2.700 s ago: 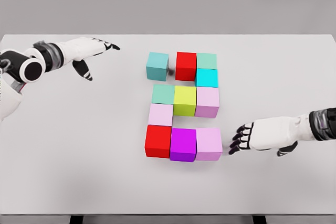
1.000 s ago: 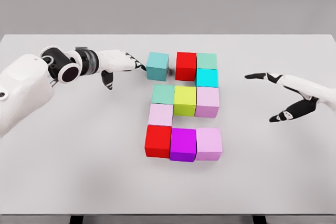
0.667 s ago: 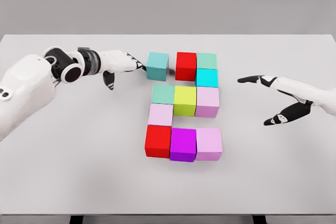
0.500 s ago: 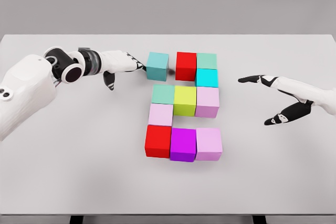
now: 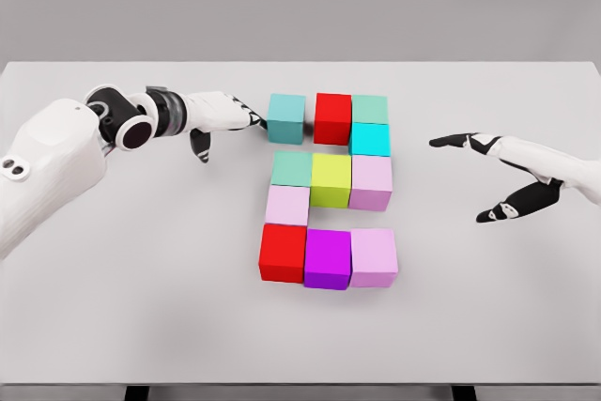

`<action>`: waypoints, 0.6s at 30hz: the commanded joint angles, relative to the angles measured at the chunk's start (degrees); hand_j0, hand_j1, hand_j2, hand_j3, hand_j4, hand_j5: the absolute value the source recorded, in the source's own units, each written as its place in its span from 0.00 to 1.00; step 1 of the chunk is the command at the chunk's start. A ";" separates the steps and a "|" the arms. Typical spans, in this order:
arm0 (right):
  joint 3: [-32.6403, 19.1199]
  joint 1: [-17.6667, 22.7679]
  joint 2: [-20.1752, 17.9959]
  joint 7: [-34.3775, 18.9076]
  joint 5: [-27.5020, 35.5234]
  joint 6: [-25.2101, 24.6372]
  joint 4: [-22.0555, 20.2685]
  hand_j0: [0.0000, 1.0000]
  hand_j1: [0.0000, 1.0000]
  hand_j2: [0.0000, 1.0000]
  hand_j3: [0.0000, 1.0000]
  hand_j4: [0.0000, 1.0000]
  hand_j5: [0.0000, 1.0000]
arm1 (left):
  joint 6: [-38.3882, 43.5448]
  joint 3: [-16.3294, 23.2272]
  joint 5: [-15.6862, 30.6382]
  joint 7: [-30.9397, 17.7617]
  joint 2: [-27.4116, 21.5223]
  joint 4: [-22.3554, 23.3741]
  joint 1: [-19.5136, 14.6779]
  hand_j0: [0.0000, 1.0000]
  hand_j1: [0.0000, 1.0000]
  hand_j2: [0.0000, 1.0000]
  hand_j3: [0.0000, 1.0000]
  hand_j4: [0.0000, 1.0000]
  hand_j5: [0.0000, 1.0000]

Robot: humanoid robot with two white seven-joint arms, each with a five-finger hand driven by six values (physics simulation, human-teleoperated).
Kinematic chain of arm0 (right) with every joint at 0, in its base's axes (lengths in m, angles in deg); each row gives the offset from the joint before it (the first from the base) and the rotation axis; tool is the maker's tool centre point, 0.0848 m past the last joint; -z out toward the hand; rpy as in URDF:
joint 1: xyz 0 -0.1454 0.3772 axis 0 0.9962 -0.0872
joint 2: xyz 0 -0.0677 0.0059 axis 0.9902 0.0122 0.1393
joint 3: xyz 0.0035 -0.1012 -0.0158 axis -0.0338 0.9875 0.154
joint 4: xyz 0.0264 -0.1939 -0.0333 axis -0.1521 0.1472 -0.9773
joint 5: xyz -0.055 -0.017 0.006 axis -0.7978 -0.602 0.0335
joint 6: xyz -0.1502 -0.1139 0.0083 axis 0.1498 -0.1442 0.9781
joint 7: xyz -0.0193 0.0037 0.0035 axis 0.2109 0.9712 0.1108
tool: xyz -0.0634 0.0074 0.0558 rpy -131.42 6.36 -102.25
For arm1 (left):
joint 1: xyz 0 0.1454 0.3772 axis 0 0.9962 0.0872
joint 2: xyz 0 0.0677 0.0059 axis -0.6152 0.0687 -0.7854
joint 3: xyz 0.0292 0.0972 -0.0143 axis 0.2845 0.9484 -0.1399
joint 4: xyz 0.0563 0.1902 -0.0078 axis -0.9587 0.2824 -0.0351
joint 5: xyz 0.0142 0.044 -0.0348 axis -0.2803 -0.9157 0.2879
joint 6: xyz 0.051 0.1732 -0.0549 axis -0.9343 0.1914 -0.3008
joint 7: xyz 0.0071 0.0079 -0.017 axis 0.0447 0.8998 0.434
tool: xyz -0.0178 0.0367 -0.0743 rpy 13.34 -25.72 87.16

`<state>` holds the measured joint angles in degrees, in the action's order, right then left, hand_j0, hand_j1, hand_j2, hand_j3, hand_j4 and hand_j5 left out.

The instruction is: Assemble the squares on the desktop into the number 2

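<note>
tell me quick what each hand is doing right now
Left hand: open, fingertips against the teal cube, holding nothing.
Right hand: open, fingers spread, holding nothing, right of the blocks.

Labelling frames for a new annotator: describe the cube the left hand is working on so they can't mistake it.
Find the block figure in the middle of the white table, then its top row. The target is the teal cube at that row's left end, with the left hand at its left face. Unlike its neighbours, it stands slightly apart: a narrow gap separates it from the red cube.
</note>
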<state>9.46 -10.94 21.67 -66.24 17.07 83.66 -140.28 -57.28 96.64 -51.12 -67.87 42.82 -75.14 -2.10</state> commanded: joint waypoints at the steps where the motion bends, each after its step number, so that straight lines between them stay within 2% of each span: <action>1: -0.09 0.00 -0.07 0.02 0.37 -0.14 0.21 1.00 1.00 1.00 1.00 1.00 1.00 | -0.03 -0.06 0.03 0.02 0.01 0.00 0.00 1.00 1.00 1.00 1.00 1.00 1.00; 18: -0.18 0.00 -0.07 0.02 0.11 -0.14 0.56 1.00 1.00 1.00 1.00 1.00 1.00 | 0.05 -0.06 -0.06 0.02 0.44 -0.09 -0.09 1.00 1.00 1.00 1.00 1.00 1.00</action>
<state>9.30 -10.94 21.68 -66.24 16.86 83.66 -139.69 -57.27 96.64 -51.14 -67.87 43.21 -75.23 -2.19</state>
